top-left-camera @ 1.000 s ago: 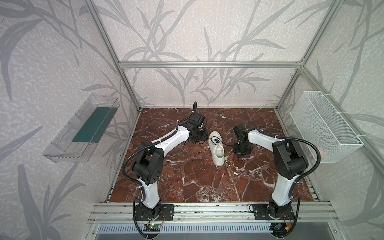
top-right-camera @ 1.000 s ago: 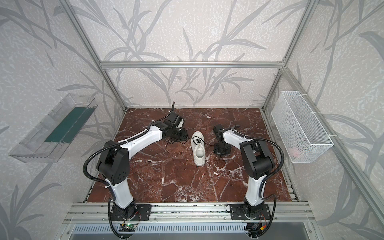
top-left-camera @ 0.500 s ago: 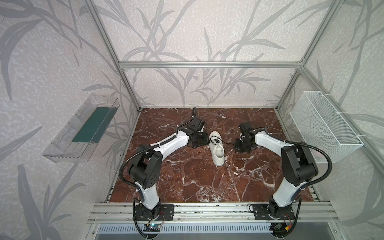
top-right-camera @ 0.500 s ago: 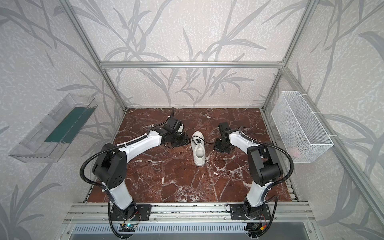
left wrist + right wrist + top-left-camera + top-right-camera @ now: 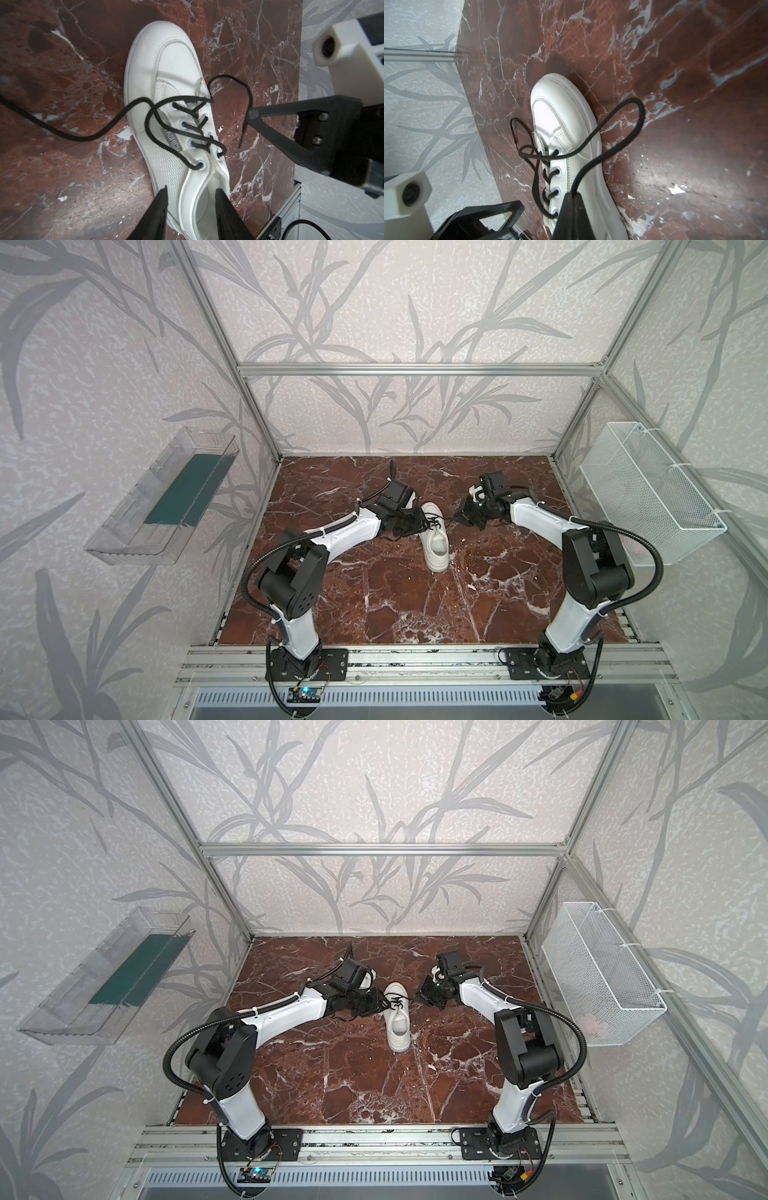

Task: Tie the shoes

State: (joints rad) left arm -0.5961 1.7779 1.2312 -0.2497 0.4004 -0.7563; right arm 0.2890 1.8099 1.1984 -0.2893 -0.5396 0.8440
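**The right gripper (image 5: 251,113) pinches a black lace (image 5: 640,112); no knot yet**

The right gripper has its jaws pressed together on the black lace close to its tip, and a short tail hangs free below the pinch. From the top eyelets this lace swings out in a slack loop over the marble tabletop (image 5: 374,593) and comes back to the jaws.

The left gripper (image 5: 190,190) has its jaws spread part way over the collar of the white sneaker (image 5: 435,539) and pinches nothing. Whether its tips touch the shoe I cannot make out from here.

The white sneaker stands on its sole near the middle of the tabletop, a little toward the far edge. Its toe points to that edge, and it sits between the two grippers. The second lace (image 5: 83,138) lies loose across the tongue and runs off toward the left arm.

Assessment: the work looks to be at the first crossing. To do it well:
- Carry the held lace low across the tongue with some slack, so the light sneaker is not dragged.
- Have the left gripper take the second lace near the eyelets before any pull.
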